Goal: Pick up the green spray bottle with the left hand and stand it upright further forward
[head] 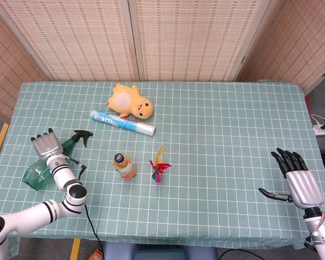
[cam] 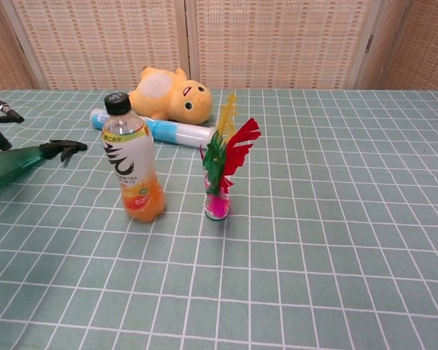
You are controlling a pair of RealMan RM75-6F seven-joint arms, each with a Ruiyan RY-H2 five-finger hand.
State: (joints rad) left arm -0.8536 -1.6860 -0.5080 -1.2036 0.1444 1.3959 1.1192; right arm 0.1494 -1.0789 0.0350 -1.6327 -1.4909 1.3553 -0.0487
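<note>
The green spray bottle (head: 38,174) lies on its side near the table's left edge, its black nozzle (head: 82,136) pointing back and to the right. My left hand (head: 46,145) reaches over the bottle's middle to its far side with fingers spread apart and holds nothing. In the chest view the bottle (cam: 13,165) shows at the far left, with only dark fingertips (cam: 6,112) of the left hand above it. My right hand (head: 295,181) is open near the front right edge, far from the bottle.
A yellow plush duck (head: 130,103) and a blue-and-white tube (head: 122,122) lie behind the bottle. An orange drink bottle (head: 124,166) and a feather shuttlecock (head: 159,165) stand upright in the middle. The table's left edge (head: 5,162) is close by.
</note>
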